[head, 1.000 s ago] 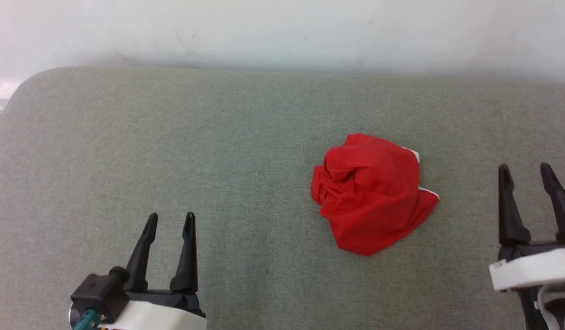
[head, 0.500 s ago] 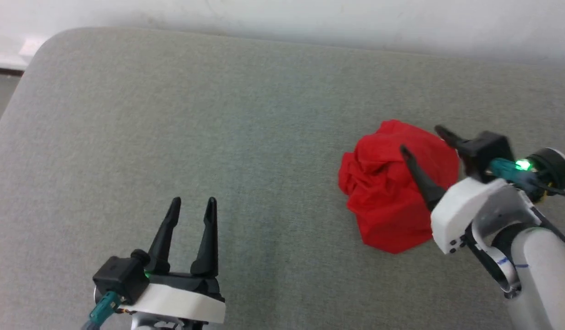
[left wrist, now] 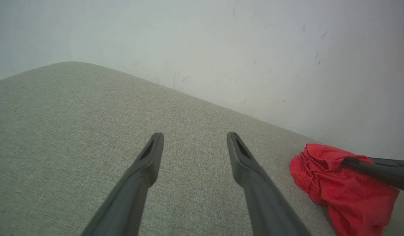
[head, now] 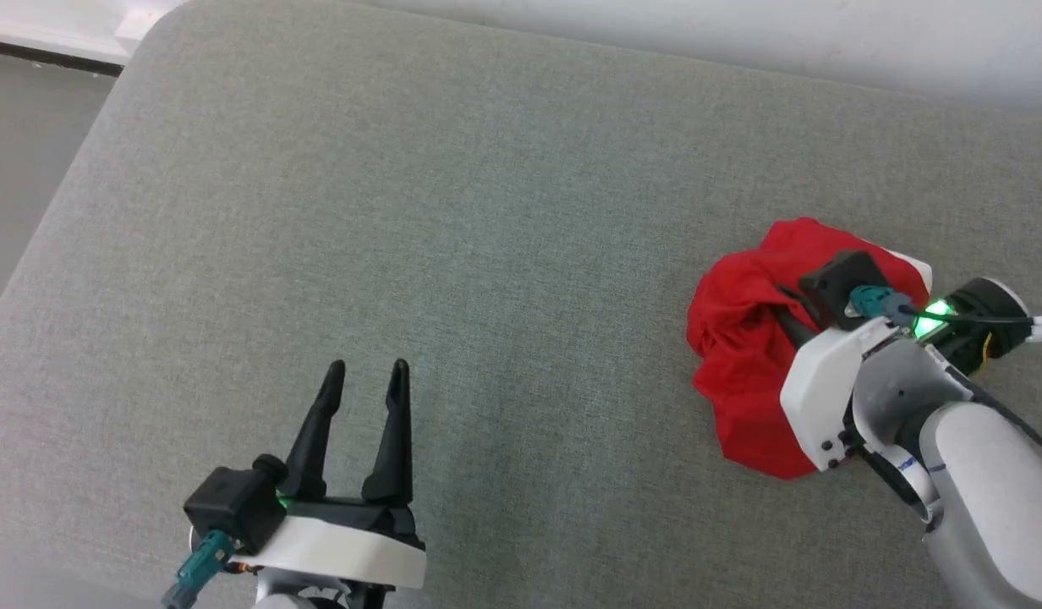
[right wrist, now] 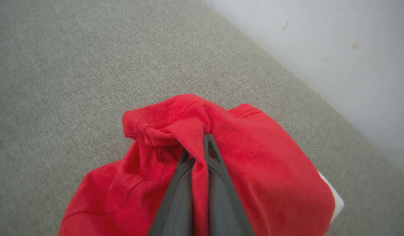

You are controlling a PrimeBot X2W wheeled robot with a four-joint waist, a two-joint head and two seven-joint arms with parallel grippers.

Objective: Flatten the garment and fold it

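The garment point(head: 741, 355) is a crumpled heap of bright red cloth with a bit of white trim, lying at the right of the grey cushion point(head: 453, 220). My right gripper point(head: 787, 304) reaches into the heap from the right, and in the right wrist view its jaws are shut on a fold of the garment point(right wrist: 267, 170) pinched between the fingertips point(right wrist: 211, 147). My left gripper point(head: 364, 376) is open and empty over bare cushion at the lower left. In the left wrist view the garment point(left wrist: 346, 193) lies at the lower right with the right gripper's finger point(left wrist: 375, 170) on it.
A pale wall point(head: 741, 34) runs along the cushion's far edge. The cushion's rounded left corner point(head: 149, 34) drops to a darker floor point(head: 22, 152). Bare cushion spreads between my left gripper and the garment.
My right gripper swung over from the right edge onto the garment and shut on a fold of it. The head camera shifted, so the whole scene slid. My left gripper stayed open.
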